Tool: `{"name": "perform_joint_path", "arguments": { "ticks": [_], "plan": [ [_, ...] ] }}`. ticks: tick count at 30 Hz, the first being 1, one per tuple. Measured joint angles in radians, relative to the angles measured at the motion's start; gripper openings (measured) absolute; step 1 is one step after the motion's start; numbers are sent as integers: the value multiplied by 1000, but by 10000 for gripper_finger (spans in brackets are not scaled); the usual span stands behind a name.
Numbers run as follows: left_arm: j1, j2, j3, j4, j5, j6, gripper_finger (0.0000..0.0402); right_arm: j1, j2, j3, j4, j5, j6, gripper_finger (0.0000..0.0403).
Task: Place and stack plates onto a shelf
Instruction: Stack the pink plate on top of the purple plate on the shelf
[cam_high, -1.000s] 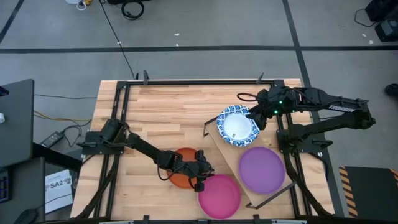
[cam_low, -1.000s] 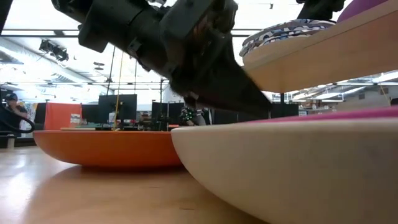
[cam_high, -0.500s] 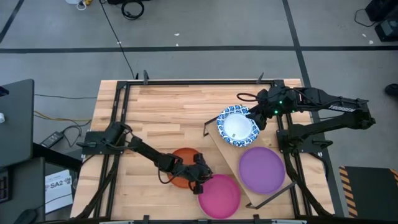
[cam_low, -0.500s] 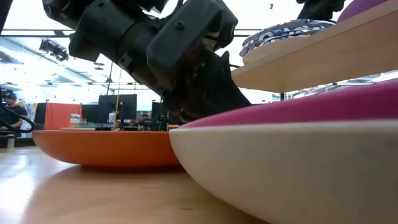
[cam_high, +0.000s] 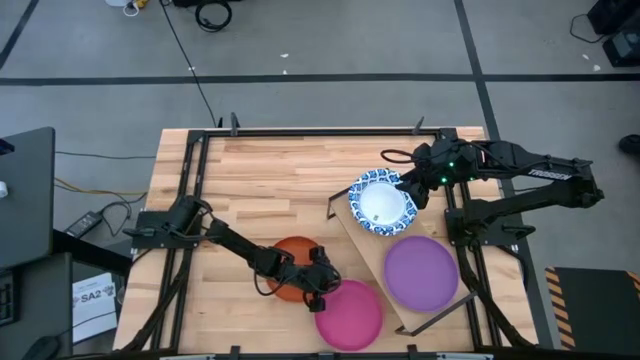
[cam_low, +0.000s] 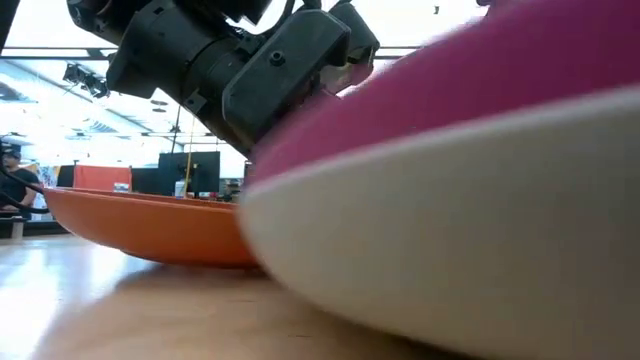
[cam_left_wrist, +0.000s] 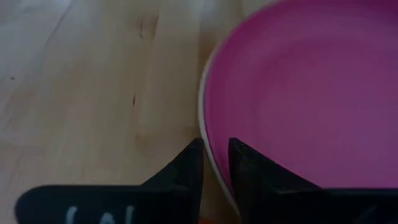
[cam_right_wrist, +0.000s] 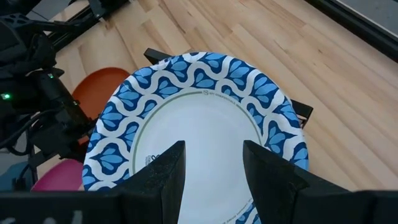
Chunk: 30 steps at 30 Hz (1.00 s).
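Observation:
The pink plate (cam_high: 350, 313) lies near the table's front edge, tipped up at its far-left rim. My left gripper (cam_high: 322, 290) (cam_left_wrist: 214, 152) is shut on that rim. Just left of it, the orange-red plate (cam_high: 290, 268) (cam_low: 150, 225) rests on its underside on the tabletop. On the light-wood shelf (cam_high: 366, 246) sit a blue-and-white plate (cam_high: 382, 204) (cam_right_wrist: 199, 124) and a purple plate (cam_high: 422, 272). My right gripper (cam_high: 416, 190) (cam_right_wrist: 211, 158) hangs open above the blue-and-white plate, clear of it. My left gripper pinches the pink plate's rim (cam_left_wrist: 204, 127) at its far-left side, one finger (cam_left_wrist: 193, 163) outside the rim and one finger (cam_left_wrist: 244, 163) on the pink inner face. The fingers slant down from the table's left. The held edge is raised; the plate's near part (cam_low: 420, 300) stays on the table.
Black frame rails (cam_high: 190, 160) run along the tabletop's sides. The shelf's thin black legs (cam_high: 432, 320) stand beside the pink plate. Bare tabletop (cam_high: 270, 180) spreads across the far left half. A dark monitor (cam_high: 25, 200) stands off the table's left.
My left gripper has come down a little onto the pink plate's far-left rim and taken hold. The plate has tipped: its held edge has risen while its near part stays on the table, and it has slid slightly toward the table's left.

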Motion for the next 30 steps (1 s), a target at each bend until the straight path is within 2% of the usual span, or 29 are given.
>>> {"name": "perform_joint_path", "arguments": {
  "ticks": [9,24,30],
  "plan": [
    [0,-6,0,1,-4,-5,24,0,0,0,-1,0,0,166],
    [23,-101,-2,-38,-23,32,24,0,0,0,-1,0,0,166],
    [39,-159,-2,-138,-31,53,24,0,0,0,-1,-3,0,166]
  ]
}}
